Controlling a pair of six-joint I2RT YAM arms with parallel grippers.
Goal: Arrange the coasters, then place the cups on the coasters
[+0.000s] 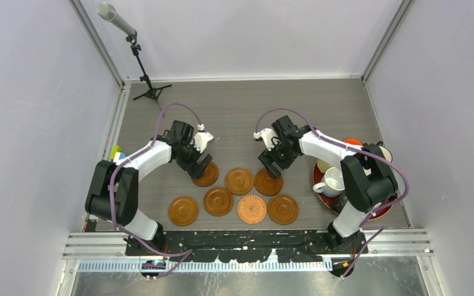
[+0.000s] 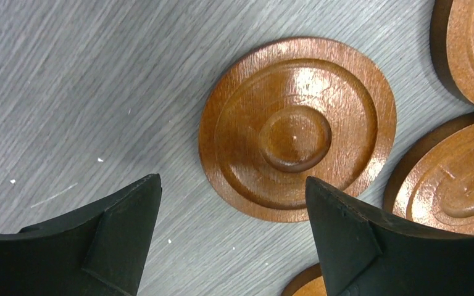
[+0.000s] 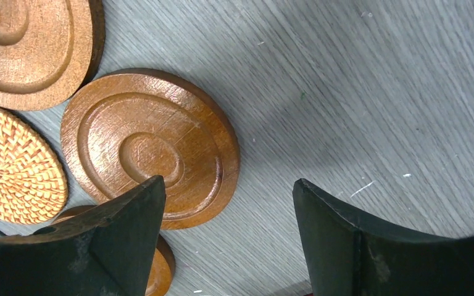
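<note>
Seven coasters lie in a loose cluster near the table's front; six are brown wood and one is woven (image 1: pixel 251 209). My left gripper (image 1: pixel 199 165) hangs open over the leftmost back wooden coaster (image 1: pixel 206 174). In the left wrist view that coaster (image 2: pixel 296 128) lies just ahead of the open left gripper (image 2: pixel 233 191), with its near edge reaching between the jaws. My right gripper (image 1: pixel 273 168) is open above another wooden coaster (image 1: pixel 268 182). In the right wrist view this coaster (image 3: pixel 151 147) lies beside the left finger of the right gripper (image 3: pixel 228 191), with the woven coaster (image 3: pixel 15 163) further left. The cups, among them a white one (image 1: pixel 332 182), stand at the right.
The cups crowd a red round tray (image 1: pixel 379 213) at the right edge, partly hidden by my right arm. A microphone stand (image 1: pixel 142 74) is at the back left corner. Small coloured items (image 1: pixel 116 152) lie by the left edge.
</note>
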